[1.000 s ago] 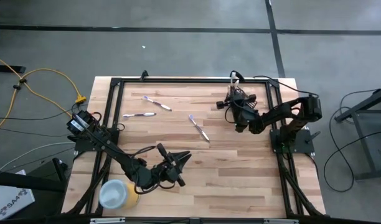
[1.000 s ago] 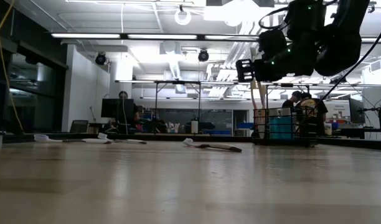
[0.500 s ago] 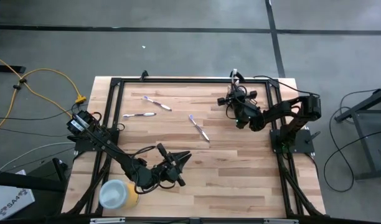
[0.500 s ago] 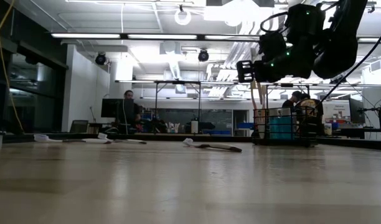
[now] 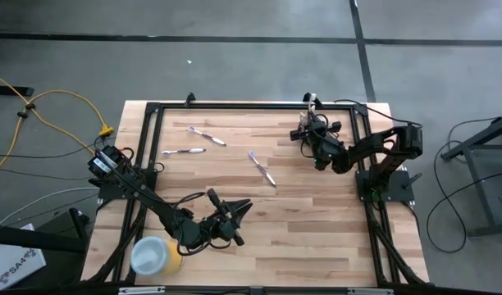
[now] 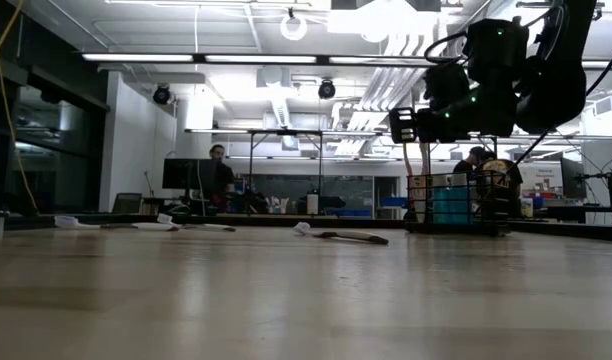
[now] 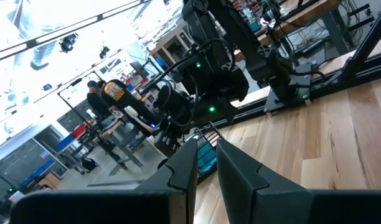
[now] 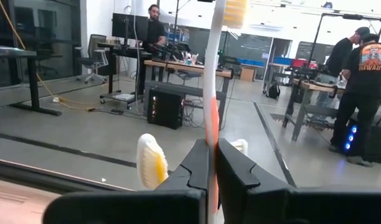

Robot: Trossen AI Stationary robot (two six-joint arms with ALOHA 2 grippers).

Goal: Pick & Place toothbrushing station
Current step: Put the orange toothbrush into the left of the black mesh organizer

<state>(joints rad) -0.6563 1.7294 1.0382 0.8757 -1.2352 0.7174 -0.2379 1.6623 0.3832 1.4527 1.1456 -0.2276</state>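
The right gripper [image 8: 210, 155], clamped on an upright toothbrush [image 8: 213, 74], hovers above the mesh holder [image 6: 456, 205]; lowering it in comes next. The left gripper [image 5: 232, 217] waits, jaws slightly parted and empty.

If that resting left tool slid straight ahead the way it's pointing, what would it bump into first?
Probably the right arm: the left tool points across bare table toward it. Depth is hard to judge.

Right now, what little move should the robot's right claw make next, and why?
Probably lower straight down and then let go. The right claw is shut on a toothbrush, held upright over the black mesh holder at the table's far right corner, where another brush head already stands. The left claw waits near the front.
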